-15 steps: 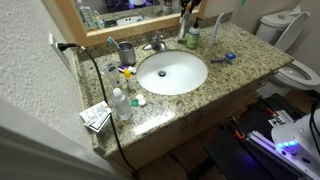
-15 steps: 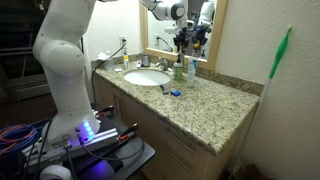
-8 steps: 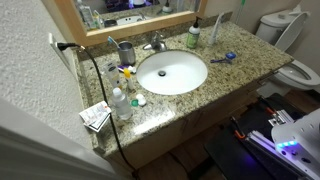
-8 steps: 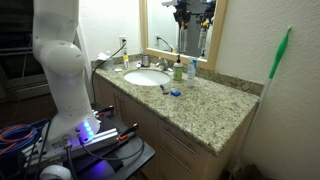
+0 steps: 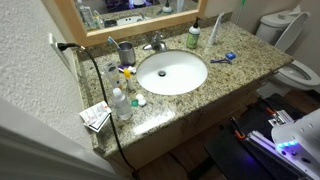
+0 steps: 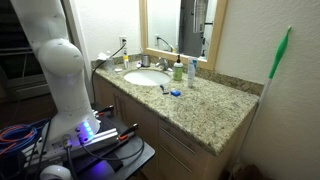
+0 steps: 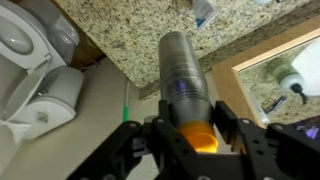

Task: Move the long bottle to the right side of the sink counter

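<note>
In the wrist view my gripper (image 7: pixel 190 132) is shut on the long bottle (image 7: pixel 184 75). Its orange-yellow top sits between the fingers and its grey body points away from the camera. The bottle hangs high above the speckled granite sink counter (image 7: pixel 140 30). In both exterior views the gripper and the long bottle are out of frame above. The counter (image 5: pixel 240 62) (image 6: pixel 212 108) shows there with its oval white basin (image 5: pixel 172 72) (image 6: pixel 147 77) and chrome faucet (image 5: pixel 155 44).
A stout green bottle (image 5: pixel 193 37) (image 6: pixel 178 70) stands behind the basin. Clear bottles (image 5: pixel 120 100), a cup (image 5: pixel 126 52) and a small blue item (image 5: pixel 225 57) are on the counter. A toilet (image 5: pixel 295 70) (image 7: pixel 25 35) stands beside it. A green-handled brush (image 6: pixel 278 55) leans on the wall.
The gripper has lifted the long bottle from beside the green bottle at the back of the counter, up and out of both exterior views.
</note>
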Controlling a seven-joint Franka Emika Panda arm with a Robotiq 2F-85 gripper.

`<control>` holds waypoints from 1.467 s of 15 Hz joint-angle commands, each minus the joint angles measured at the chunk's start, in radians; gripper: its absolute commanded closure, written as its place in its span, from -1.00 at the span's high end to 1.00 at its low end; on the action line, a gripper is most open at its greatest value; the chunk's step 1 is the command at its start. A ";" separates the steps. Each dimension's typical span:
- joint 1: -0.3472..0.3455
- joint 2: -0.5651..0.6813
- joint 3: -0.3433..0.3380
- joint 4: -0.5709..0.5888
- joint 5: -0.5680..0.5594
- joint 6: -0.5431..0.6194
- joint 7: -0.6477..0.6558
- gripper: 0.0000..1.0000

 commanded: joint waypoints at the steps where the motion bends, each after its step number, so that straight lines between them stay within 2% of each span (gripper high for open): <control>1: -0.104 -0.089 -0.051 -0.152 0.038 0.015 0.046 -0.51; 5: -0.208 -0.076 -0.132 -0.314 0.136 0.121 0.054 -0.51; 8: -0.240 -0.017 -0.149 -0.403 0.190 0.250 0.065 -0.51; 13: -0.219 0.099 -0.112 -0.481 0.181 0.436 0.144 -0.51; 19: -0.188 0.250 -0.111 -0.476 0.149 0.501 0.279 -0.51; 22: -0.183 0.285 -0.116 -0.483 0.150 0.530 0.322 -0.51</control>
